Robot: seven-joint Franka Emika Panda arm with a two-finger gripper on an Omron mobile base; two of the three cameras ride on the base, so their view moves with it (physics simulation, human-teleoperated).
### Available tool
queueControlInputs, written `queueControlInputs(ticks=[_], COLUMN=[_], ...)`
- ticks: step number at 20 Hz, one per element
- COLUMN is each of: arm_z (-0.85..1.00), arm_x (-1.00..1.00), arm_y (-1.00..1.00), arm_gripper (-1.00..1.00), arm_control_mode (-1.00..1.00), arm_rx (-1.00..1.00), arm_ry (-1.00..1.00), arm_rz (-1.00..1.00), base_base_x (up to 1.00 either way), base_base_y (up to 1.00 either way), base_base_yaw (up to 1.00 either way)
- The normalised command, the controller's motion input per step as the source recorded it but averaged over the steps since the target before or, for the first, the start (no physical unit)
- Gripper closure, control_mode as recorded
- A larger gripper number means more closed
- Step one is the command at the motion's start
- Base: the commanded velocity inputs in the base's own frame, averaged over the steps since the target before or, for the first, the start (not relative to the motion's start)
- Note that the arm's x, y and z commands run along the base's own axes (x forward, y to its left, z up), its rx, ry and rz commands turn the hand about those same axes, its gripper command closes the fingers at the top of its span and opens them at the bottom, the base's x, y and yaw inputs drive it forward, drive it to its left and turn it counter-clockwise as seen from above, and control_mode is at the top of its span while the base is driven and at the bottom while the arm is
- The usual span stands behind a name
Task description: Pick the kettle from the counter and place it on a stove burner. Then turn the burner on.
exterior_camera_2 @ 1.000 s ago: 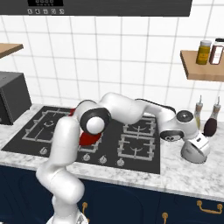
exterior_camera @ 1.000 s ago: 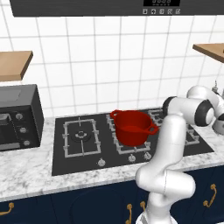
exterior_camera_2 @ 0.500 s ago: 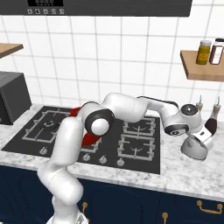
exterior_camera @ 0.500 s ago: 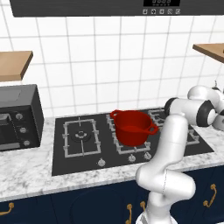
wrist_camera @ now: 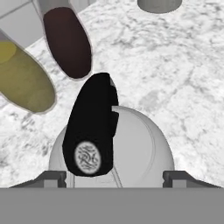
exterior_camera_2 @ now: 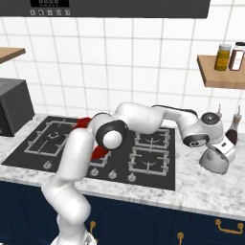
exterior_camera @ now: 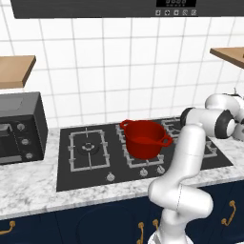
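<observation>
Your gripper hangs right over the kettle, its two dark fingertips standing wide apart on either side of the black arched handle. The jaws are spread, and you cannot tell from these views whether either tip touches the kettle yet (nothing is visibly clamped). The handle runs between the tips and away from the hand, with its patterned round knob at the near end.

From the right base camera you see the gripper just above the silver dome of the kettle, which sits on the counter just beside the right edge of the black cooktop.

Just beyond the kettle in the hand view stand two bottles, one dark and one olive-yellow, both on the marbled stone.

Farther off, away from the hand toward the arm's base, lies the red pot on the middle grates. Farthest of all is the stove burner with its big square grate, at the cooktop's left end, and past it the microwave.
</observation>
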Motion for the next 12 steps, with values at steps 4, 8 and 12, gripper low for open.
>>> queueControlInputs(ticks=[4,8,12], arm_z=[-0.25,-0.08,0.0], arm_x=[0.0,-0.13,-0.24], arm_y=[0.0,0.09,0.33], arm_gripper=[1.0,1.0,1.0], arm_control_mode=[-1.0,-1.0,-1.0], arm_rx=[0.0,0.0,0.0], arm_ry=[0.0,-0.1,-0.16], arm_rz=[0.06,0.12,0.15], base_base_x=[0.0,0.0,0.0], base_base_y=[0.0,0.0,0.0], base_base_yaw=[0.0,0.0,0.0])
